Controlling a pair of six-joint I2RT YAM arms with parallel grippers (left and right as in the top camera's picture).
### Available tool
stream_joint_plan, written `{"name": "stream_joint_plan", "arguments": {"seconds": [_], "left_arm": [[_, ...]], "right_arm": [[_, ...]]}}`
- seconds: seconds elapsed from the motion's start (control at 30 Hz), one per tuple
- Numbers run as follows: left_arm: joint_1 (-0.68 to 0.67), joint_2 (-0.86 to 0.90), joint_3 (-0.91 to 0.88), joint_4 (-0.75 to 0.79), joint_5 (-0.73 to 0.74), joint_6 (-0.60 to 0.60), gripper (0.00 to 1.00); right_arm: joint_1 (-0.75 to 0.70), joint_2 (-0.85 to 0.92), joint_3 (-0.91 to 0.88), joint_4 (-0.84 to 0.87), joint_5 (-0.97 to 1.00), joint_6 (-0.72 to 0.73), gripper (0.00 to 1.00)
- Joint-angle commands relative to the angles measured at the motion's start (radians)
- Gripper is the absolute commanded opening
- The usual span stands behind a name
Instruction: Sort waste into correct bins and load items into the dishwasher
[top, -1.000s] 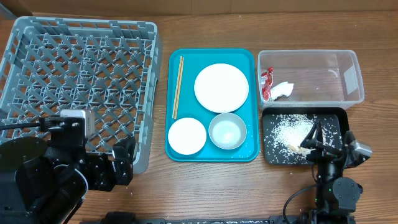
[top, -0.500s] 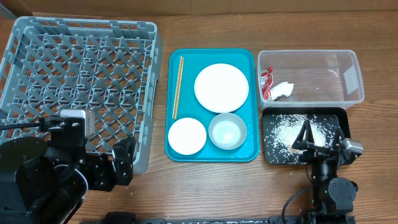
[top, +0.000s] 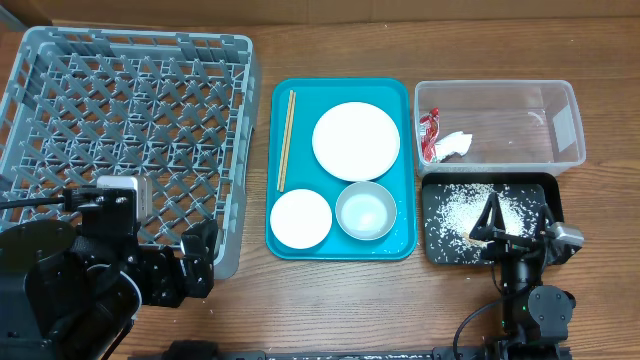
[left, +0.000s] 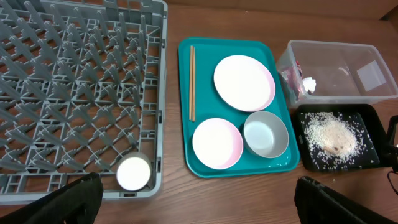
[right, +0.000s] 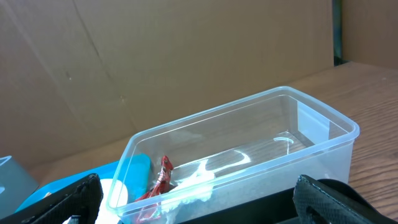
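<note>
The white plate (top: 356, 140), small white bowl (top: 300, 218), grey bowl (top: 366, 210) and chopsticks (top: 286, 140) lie on a teal tray (top: 305, 165). The grey dish rack (top: 130, 110) stands to its left. The clear tub (top: 520, 130) holds the red wrapper (top: 430, 135) and white tissue (top: 456, 145). Rice grains (top: 465, 208) lie in the black tray (top: 537, 205). My right gripper (top: 505, 238) is open and empty at the black tray's near edge, facing the tub (right: 261, 118). My left gripper (left: 199, 208) is open and empty, in front of the rack's near right corner.
A small white cup (left: 134, 173) sits in the rack's near right cell in the left wrist view. The left arm's body (top: 60, 280) covers the rack's near left corner. A brown cardboard wall (right: 155, 56) stands behind the tub.
My right gripper has shifted slightly left and squared up over the black tray's near edge, then held still. The left arm has not moved.
</note>
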Motion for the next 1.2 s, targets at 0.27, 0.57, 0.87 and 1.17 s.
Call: {"name": "stream_joint_plan", "arguments": {"seconds": [0.27, 0.57, 0.87, 1.17], "left_arm": [[-0.005, 0.002, 0.002, 0.007, 0.081, -0.078, 1.0], [-0.009, 0.034, -0.063, 0.057, 0.203, -0.166, 1.0], [-0.09, 0.159, -0.321, 0.121, 0.158, -0.173, 0.79], [-0.485, 0.447, -0.37, 0.281, -0.163, -0.402, 0.77]], "right_arm": [[0.005, -0.011, -0.011, 0.006, 0.007, -0.007, 1.0], [0.005, -0.011, -0.011, 0.005, 0.007, -0.007, 1.0], [0.005, -0.011, -0.011, 0.005, 0.007, -0.007, 1.0], [0.005, -0.011, -0.011, 0.005, 0.007, -0.007, 1.0]]}}
